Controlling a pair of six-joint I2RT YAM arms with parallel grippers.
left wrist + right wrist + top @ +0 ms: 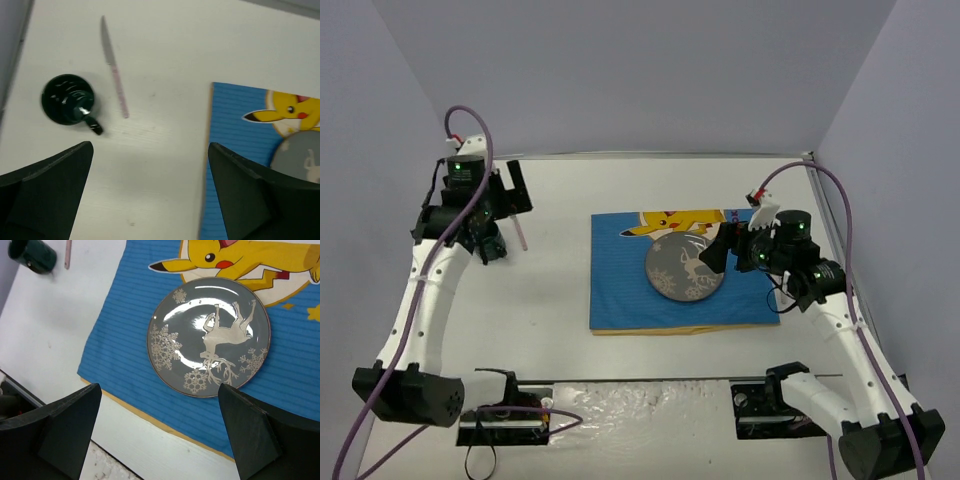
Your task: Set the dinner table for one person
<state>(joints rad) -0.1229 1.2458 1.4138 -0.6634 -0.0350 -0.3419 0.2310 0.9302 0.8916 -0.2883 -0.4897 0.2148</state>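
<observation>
The white dinner table (560,340) carries a blue cartoon-print placemat (620,290) with a grey plate (685,268) on its middle. A dark green mug (66,99) and a pink-handled knife (114,67) lie on the bare table left of the placemat (240,160). My left gripper (510,195) is open and empty, hovering above the table between the mug and the placemat edge (150,190). My right gripper (722,245) is open and empty above the plate's right rim; its view shows the plate (209,336) with a silver reindeer print, the placemat (125,330) and, far off, the mug (34,255).
Grey walls close the table at the back and sides. A metal rail and the arm bases (510,415) run along the near edge. In the top view the left arm hides most of the mug.
</observation>
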